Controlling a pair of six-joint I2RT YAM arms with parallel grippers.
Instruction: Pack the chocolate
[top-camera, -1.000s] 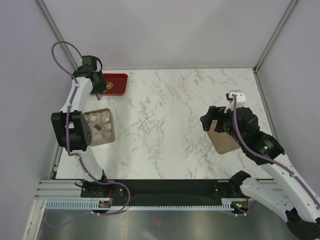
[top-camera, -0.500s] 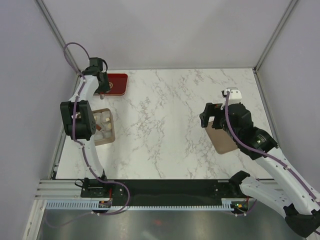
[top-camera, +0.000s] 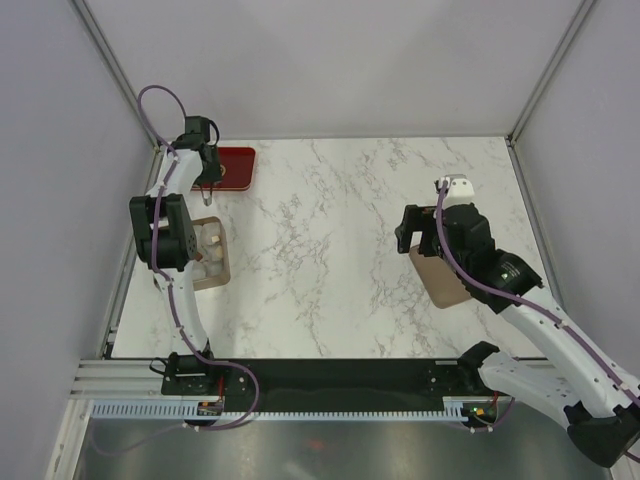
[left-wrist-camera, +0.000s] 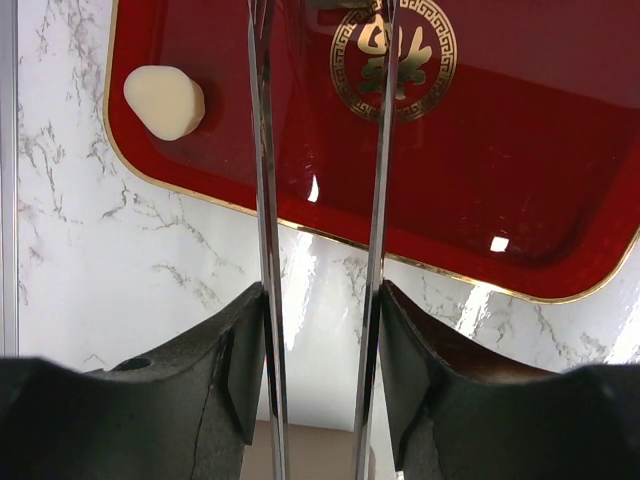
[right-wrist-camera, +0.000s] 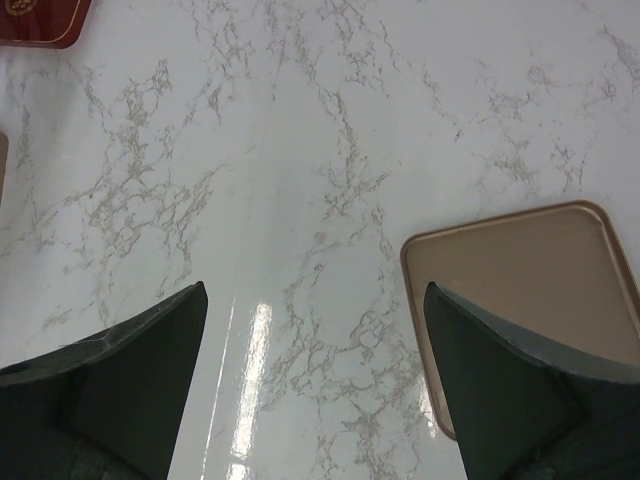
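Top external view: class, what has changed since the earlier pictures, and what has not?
The left arm folded in towards the red gold-rimmed tray, its jaws shifting right over it. The right arm moved only slightly over the flat tan lid. Tray, lid and tan box of chocolate pieces stayed put.

A tray (top-camera: 236, 168) is set at the tabletop's (top-camera: 330, 250) far left corner, with one chocolate piece (left-wrist-camera: 164, 101) laid in it near a corner. A box (top-camera: 215, 278) holding more pieces is placed before it, along the left edge. A lid (top-camera: 447, 283) is laid toward the right edge.
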